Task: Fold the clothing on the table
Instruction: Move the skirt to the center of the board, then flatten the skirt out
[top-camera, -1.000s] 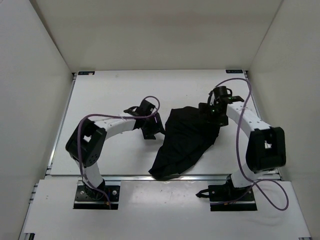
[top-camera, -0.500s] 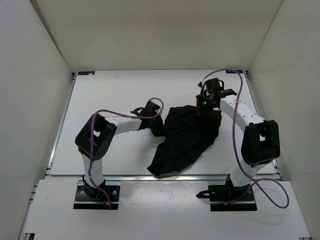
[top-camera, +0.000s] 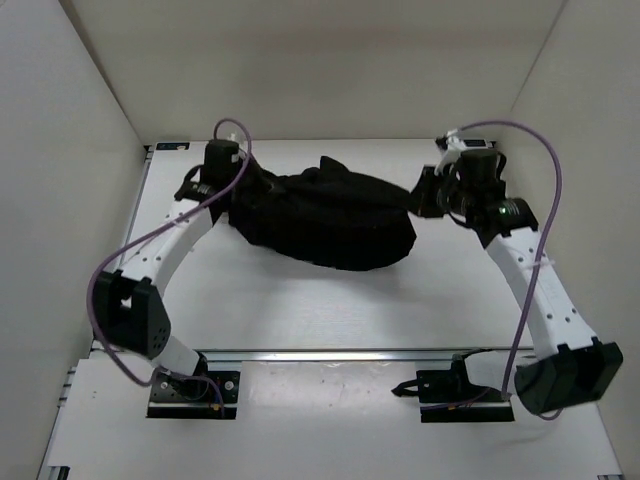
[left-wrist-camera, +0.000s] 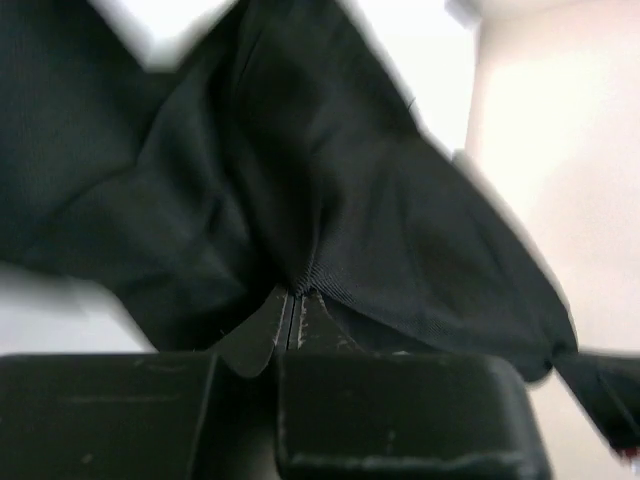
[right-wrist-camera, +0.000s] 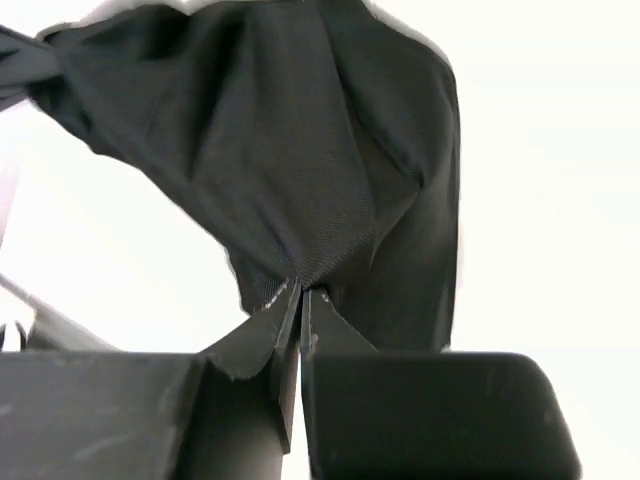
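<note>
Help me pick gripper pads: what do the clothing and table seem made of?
Clothing: thin woven fabric, matte black; a fine weave shows in the wrist views, and it drapes limp. Table: smooth matte white top, possibly laminate or painted board; unclear.

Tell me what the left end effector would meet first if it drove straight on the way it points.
The clothing: the left end effector is shut on its fabric, which fills the wrist view just ahead. What lies behind is hidden.

Plain black clothing (top-camera: 325, 215), white table (top-camera: 300, 300)
</note>
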